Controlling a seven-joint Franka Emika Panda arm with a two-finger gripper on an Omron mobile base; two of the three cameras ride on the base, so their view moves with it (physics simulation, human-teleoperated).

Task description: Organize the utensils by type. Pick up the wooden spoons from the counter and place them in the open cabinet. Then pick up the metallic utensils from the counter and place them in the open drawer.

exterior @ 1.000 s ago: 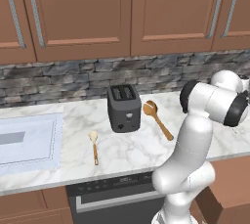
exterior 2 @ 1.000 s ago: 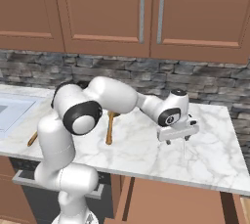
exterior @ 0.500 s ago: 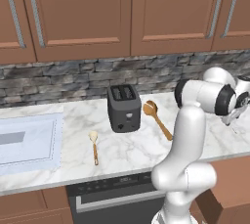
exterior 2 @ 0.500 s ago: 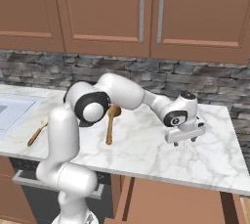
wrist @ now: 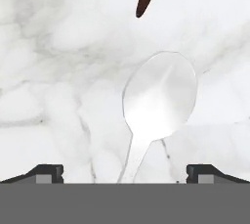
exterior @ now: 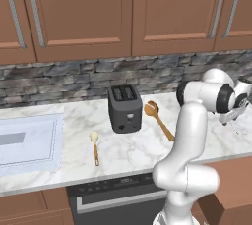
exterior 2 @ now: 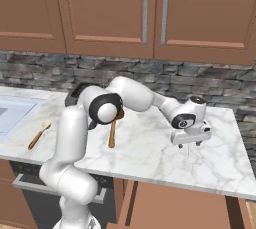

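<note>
A white robot arm's two-finger gripper [exterior 2: 190, 141], jaws wide apart and empty, hovers above a shiny metal spoon [wrist: 158, 100] on the white marble counter [exterior 2: 150, 153]; both wooden spoons [exterior: 157, 115] [exterior: 94, 145] lie there too, nothing sorted

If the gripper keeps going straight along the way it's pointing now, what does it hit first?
Most likely the metal spoon lying on the counter. The open gripper points down at it, with the spoon's handle between the fingertips in the hand view. How much gap remains is hard to judge.
</note>
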